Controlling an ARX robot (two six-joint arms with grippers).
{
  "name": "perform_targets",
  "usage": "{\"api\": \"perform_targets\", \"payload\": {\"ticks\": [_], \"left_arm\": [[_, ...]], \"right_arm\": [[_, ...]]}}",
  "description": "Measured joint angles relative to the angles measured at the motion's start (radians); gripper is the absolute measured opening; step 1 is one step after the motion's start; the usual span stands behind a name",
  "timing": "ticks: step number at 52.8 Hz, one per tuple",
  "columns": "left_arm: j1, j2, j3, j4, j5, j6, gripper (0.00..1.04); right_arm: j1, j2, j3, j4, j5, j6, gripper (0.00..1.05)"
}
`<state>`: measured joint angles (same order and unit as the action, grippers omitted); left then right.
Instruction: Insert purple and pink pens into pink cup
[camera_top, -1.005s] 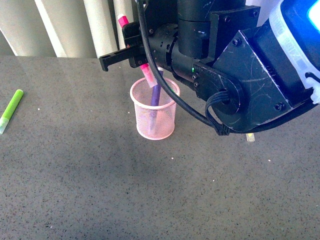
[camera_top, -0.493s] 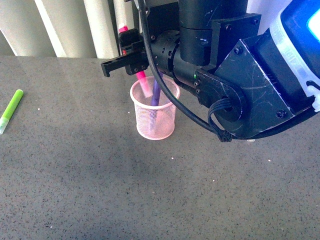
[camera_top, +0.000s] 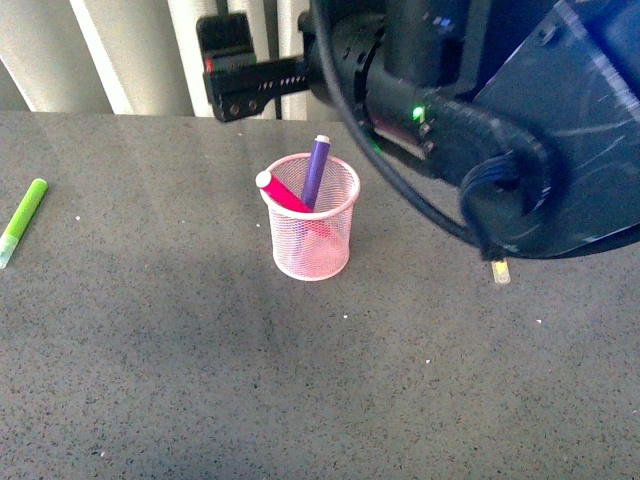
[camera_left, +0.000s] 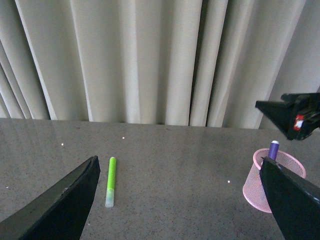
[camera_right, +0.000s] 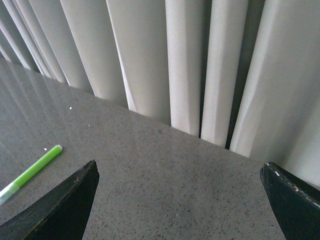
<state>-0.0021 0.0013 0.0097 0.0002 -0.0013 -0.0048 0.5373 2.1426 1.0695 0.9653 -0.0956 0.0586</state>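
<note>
So going left to right: way over on the left of the dark grey speckled tabletop (camera_top: 150, 350) there's a lime-green marker (camera_top: 22, 220) lying flat, not part of the job, well apart from everything else. In the middle sits the round pale-pink wire-mesh cup (camera_top: 311, 243), and both pens are in it: the magenta-pink marker (camera_top: 284, 193) leans toward the left rim with its end poking over, and the purple marker (camera_top: 315, 172) stands more upright just beside it, tip above the rim. Above and behind the cup hangs the right gripper (camera_top: 240, 75), clear of the cup, jaws spread wide with nothing between them. The left gripper (camera_left: 180, 200) shows only in its wrist view, also spread and empty. On the right, a small yellow marker tip (camera_top: 499, 271) peeks out under the arm. Looks to me like the task is basically done, nothing left but backing off.
</note>
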Motion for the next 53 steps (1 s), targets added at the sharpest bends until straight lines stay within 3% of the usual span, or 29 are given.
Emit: {"api": "perform_targets", "payload": {"ticks": [8, 18, 31, 35, 43, 53], "left_arm": [[0.0, 0.0, 0.0, 0.0, 0.0, 0.0, 0.98], [0.0, 0.0, 0.0, 0.0, 0.0, 0.0, 0.98], [0.0, 0.0, 0.0, 0.0, 0.002, 0.0, 0.98], [0.0, 0.0, 0.0, 0.0, 0.001, 0.0, 0.98], [0.0, 0.0, 0.0, 0.0, -0.001, 0.0, 0.98], [0.0, 0.0, 0.0, 0.0, 0.001, 0.0, 0.98]], "right_arm": [[-0.027, -0.138, -0.06, -0.047, 0.057, 0.029, 0.98], [-0.153, -0.478, -0.202, -0.311, 0.336, 0.13, 0.98], [-0.184, -0.553, -0.228, -0.344, 0.36, 0.155, 0.98], [-0.189, -0.556, -0.286, -0.217, 0.413, 0.079, 0.87], [-0.233, -0.651, -0.46, -0.085, 0.372, -0.02, 0.64], [-0.339, -0.847, -0.715, -0.039, 0.289, -0.054, 0.18]]}}
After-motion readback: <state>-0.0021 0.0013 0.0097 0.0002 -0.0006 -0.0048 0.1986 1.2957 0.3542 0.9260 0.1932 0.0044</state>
